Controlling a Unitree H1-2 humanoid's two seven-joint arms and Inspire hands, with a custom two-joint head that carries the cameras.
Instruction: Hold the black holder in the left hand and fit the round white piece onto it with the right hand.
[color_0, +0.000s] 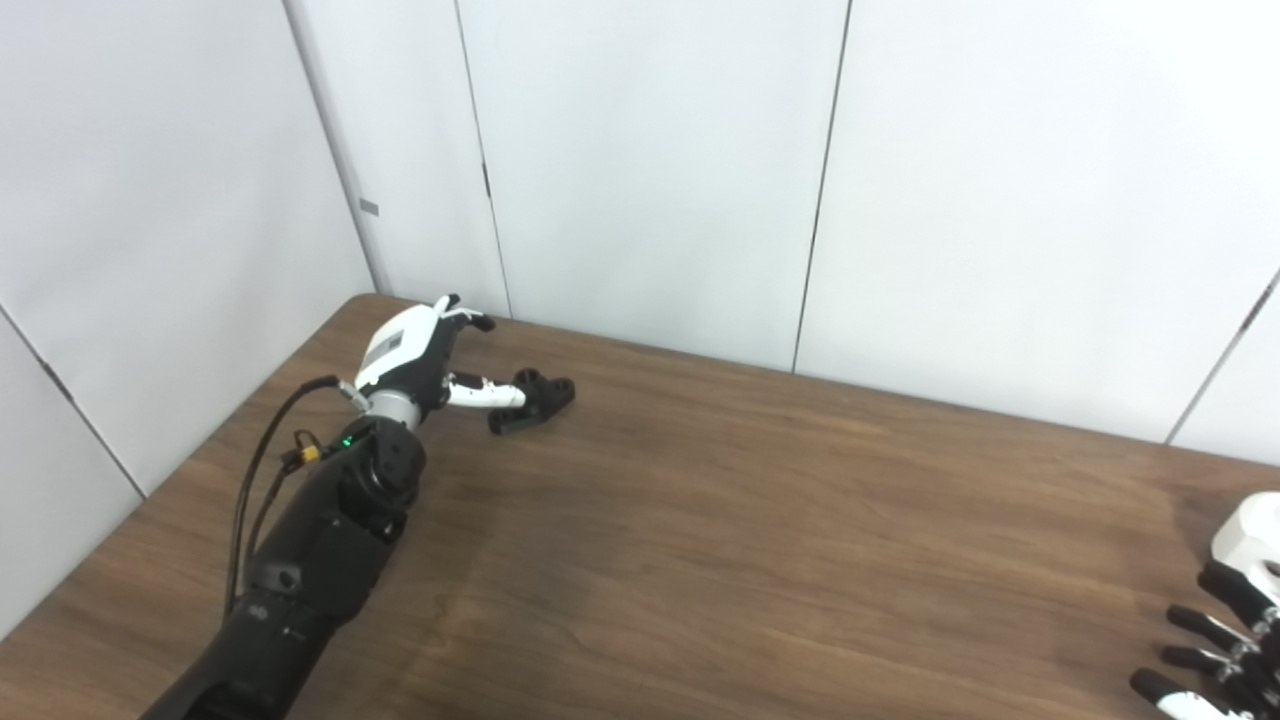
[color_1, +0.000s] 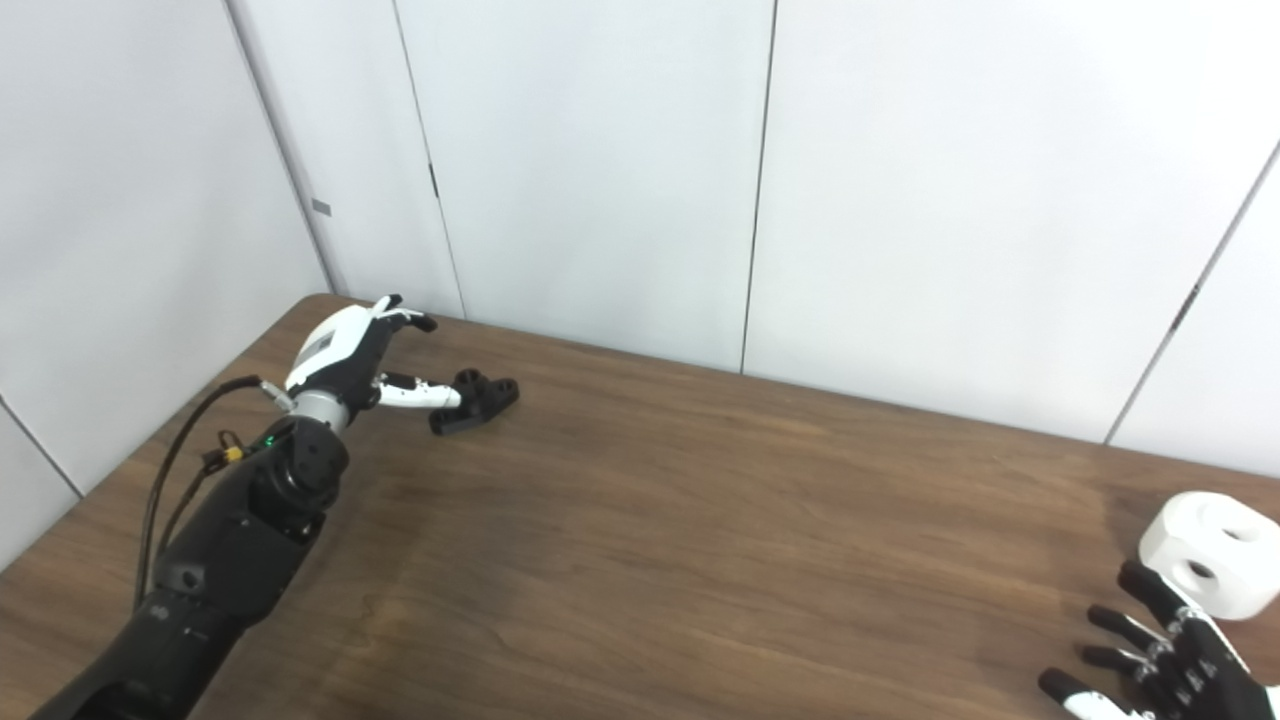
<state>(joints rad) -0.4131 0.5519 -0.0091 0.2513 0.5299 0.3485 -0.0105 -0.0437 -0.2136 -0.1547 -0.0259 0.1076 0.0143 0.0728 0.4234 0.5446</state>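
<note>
The black holder (color_0: 533, 398) lies on the brown table (color_0: 760, 520) at the far left, near the back wall. My left hand (color_0: 418, 352) is open right beside it, its fingers (color_0: 487, 393) reaching to the holder's left end; no grasp shows. The round white piece (color_1: 1213, 552), with holes in its top and side, sits on the table at the far right. My right hand (color_1: 1170, 650) is open with fingers spread, just in front of the white piece and touching or almost touching its near side.
White wall panels (color_0: 650, 170) stand close behind the table's back edge and along its left side. A black cable (color_0: 262, 460) loops beside my left forearm.
</note>
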